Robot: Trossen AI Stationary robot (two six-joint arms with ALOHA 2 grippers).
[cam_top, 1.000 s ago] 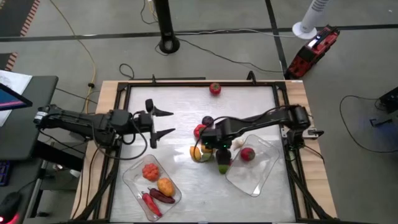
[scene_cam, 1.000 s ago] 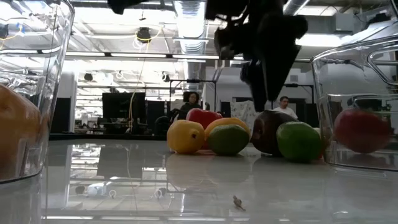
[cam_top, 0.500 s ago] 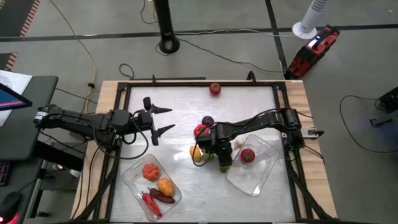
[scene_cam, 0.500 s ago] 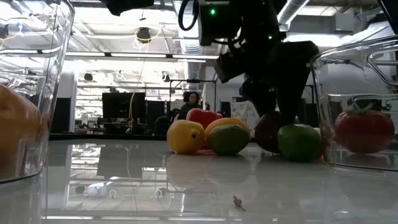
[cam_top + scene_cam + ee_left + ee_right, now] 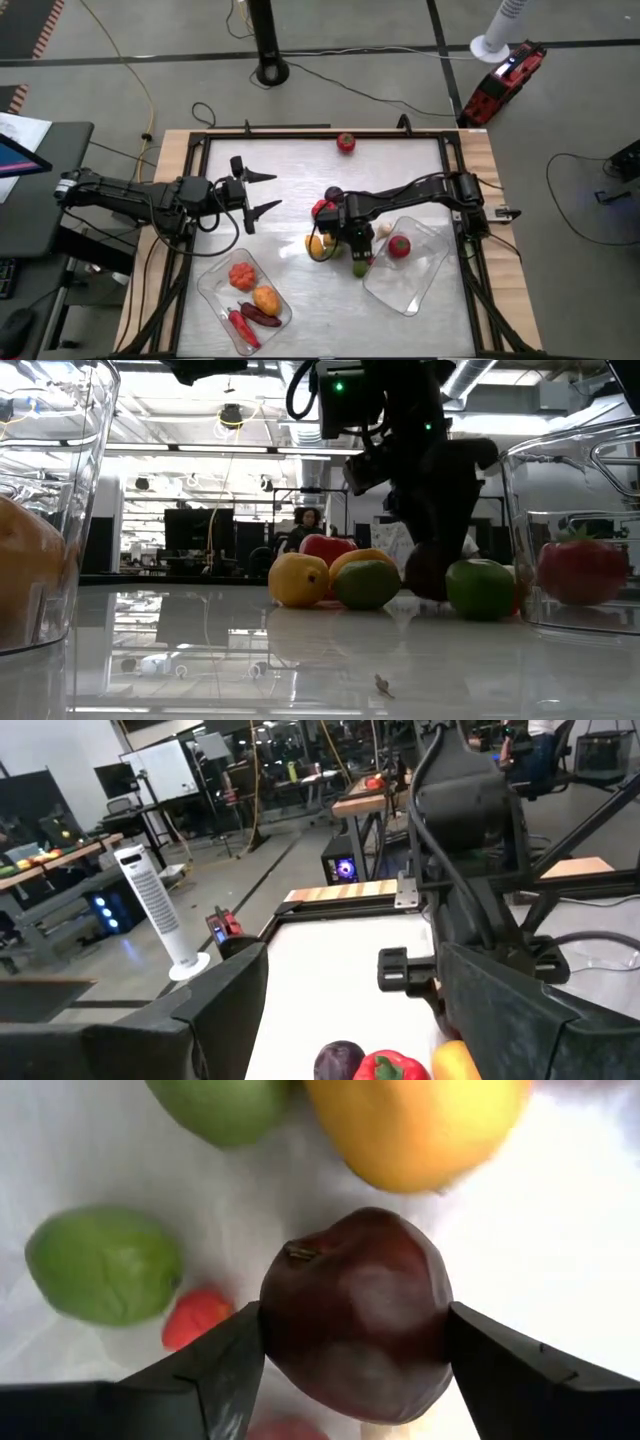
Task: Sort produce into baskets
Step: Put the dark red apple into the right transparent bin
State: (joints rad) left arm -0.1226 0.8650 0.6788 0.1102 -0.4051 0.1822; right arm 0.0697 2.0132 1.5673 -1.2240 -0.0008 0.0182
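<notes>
the right gripper [image 5: 352, 242] is lowered into the cluster of produce at the middle of the white table top [image 5: 290, 170], and its two dark fingers [image 5: 215, 1370] are clamped on a dark red, glossy round fruit [image 5: 355, 1325], one on each side of it. in the low view the same dark fruit [image 5: 428, 570] is held just off the table under the arm. it is crowded: a round green lime [image 5: 102, 1266] lies near it, a large yellow-orange fruit [image 5: 415, 1125] lies just beyond it, with a second green fruit [image 5: 225, 1105] alongside, and a small red piece [image 5: 195, 1318] is seen beside the lime.

seen from above, a red pepper [image 5: 321, 208] and a dark purple round piece [image 5: 333, 194] lie at 11 o'clock of the gripper, and a yellow lemon-like fruit [image 5: 315, 244] lies at 9 o'clock. at 3 o'clock a clear plastic tray [image 5: 425, 270] holds one red tomato [image 5: 400, 246]. a second clear plastic tray [image 5: 215, 290] at 7 o'clock holds an orange knobbly piece [image 5: 241, 275], a yellow-orange piece [image 5: 265, 299], a red chilli [image 5: 243, 326] and a dark purple long piece [image 5: 262, 316].

a lone red tomato [image 5: 346, 142] rests at the table's 12 o'clock edge. the left gripper [image 5: 258, 194] is held over the table's 9 o'clock side with its fingers spread apart.
</notes>
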